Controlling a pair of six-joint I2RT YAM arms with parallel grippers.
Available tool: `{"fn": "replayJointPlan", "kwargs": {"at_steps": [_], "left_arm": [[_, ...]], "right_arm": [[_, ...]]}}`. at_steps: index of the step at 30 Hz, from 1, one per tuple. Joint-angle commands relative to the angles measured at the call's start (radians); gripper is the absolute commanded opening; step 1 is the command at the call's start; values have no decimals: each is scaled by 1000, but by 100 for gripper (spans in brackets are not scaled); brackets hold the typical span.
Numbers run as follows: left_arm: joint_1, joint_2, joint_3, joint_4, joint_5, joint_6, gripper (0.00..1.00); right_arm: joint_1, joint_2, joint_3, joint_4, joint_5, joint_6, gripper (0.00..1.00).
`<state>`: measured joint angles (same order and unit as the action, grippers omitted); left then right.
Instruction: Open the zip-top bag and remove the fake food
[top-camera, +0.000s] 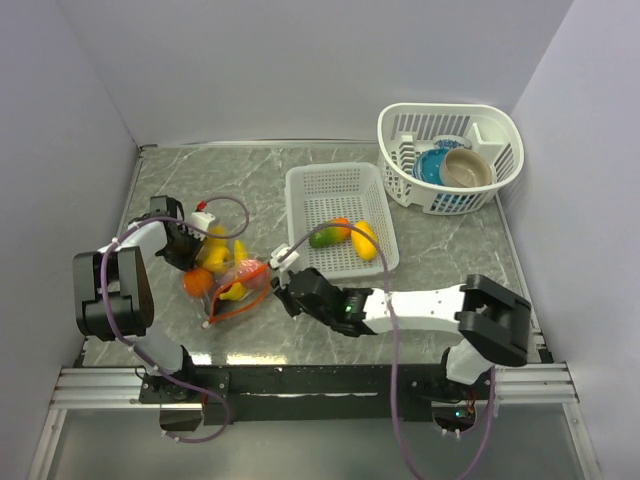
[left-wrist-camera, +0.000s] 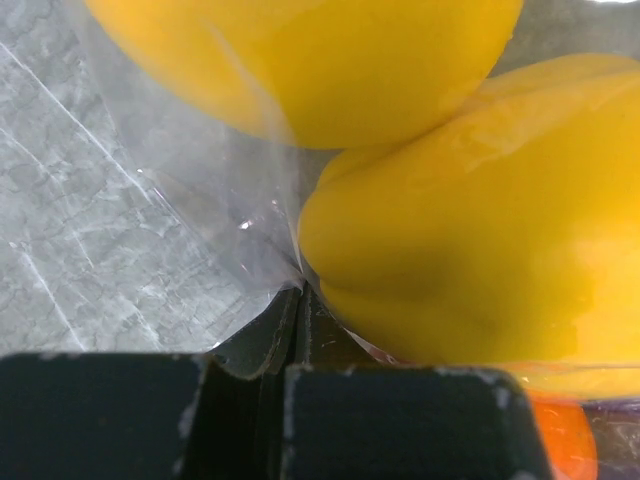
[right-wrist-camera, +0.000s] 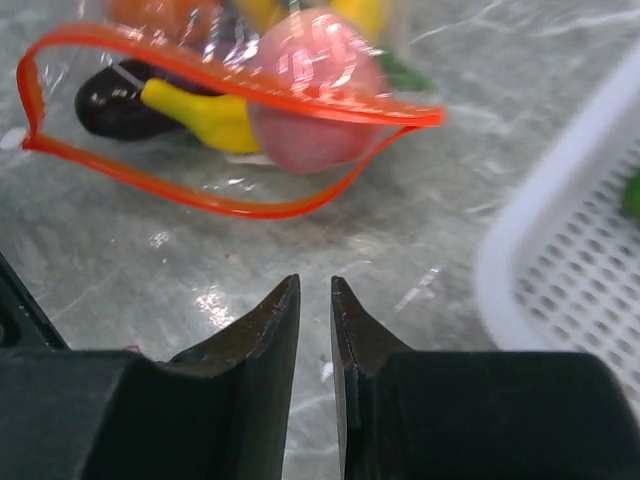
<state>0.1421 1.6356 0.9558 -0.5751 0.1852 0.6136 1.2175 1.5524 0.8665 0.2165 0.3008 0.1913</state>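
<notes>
Top external view puts the zip-top bag (top-camera: 232, 285) on the table (top-camera: 450, 250) just left of the white slotted basket (top-camera: 335, 195). Its orange-red zip strip (right-wrist-camera: 240, 211) gapes in a wide loop, mouth open toward the front right. Fake food (top-camera: 215, 255) lies inside: a pink-red piece (right-wrist-camera: 315, 110) at the mouth, a dark purple piece (right-wrist-camera: 110, 105) deeper in.

The left gripper (left-wrist-camera: 300, 300), on the bag's side away from the basket, is pinched tight on a fold of the clear plastic, with yellow fruit pressed close against it. The right gripper (right-wrist-camera: 313, 285), between bag and basket, has its fingers drawn almost together — a thin slit, nothing held.

A green-orange piece (top-camera: 325, 237) and a yellow piece (top-camera: 365, 240) rest in the basket.
</notes>
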Motion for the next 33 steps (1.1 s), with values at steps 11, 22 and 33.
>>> {"fn": "replayJointPlan", "kwargs": {"at_steps": [11,22,33], "left_arm": [[-13,-43,4,-2,-7,5,1],[-13,-68,21,-34,17,23,1],[-16,-48,21,-39,31,37,1]], "right_arm": [[16,276,300,54,-172,-10,70],[-29,448,488,-109,-57,13,92],[-30,367,377,14,245,10,92]]}}
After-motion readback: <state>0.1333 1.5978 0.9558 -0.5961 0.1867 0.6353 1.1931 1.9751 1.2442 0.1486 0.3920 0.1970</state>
